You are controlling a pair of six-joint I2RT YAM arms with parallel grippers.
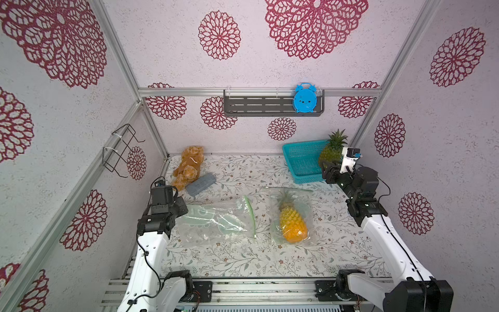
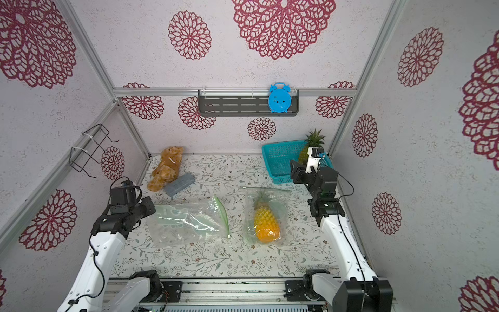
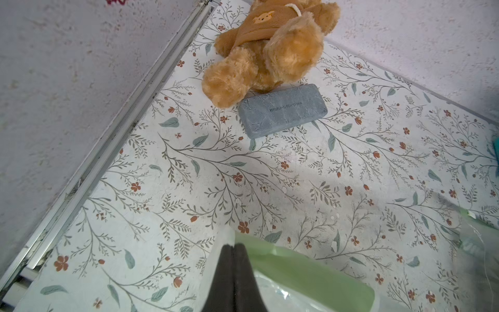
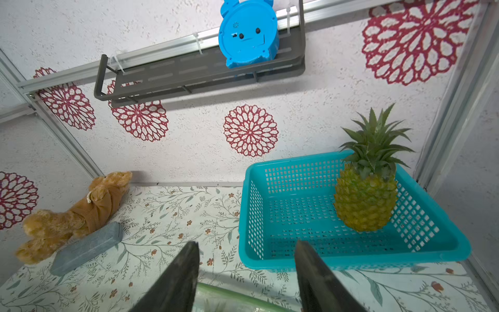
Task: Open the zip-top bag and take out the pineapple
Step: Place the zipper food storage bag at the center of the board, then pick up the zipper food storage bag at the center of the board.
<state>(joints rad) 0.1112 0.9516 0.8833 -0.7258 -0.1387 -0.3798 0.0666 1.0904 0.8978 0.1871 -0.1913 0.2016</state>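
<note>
Bag point(image 1: 303, 205) lies flat just in front of basket point(image 1: 299, 162), zip point(image 1: 289, 188) toward it and seemingly sealed, pineapple point(image 1: 293, 221) inside. Right claw point(image 4: 247, 243) hangs over the zip, jaws apart, empty. Left claw point(image 3: 233, 245) is shut at the empty bag point(image 1: 216, 221), farther from the basket; can't tell if it pinches film. Opening not begun. Next: right claw drops onto the zip end.

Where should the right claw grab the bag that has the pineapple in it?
By the green zip strip at the bag's far end, coming down from above: it lies flat and bare beyond the pineapple's crown, near the open right claw.
</note>
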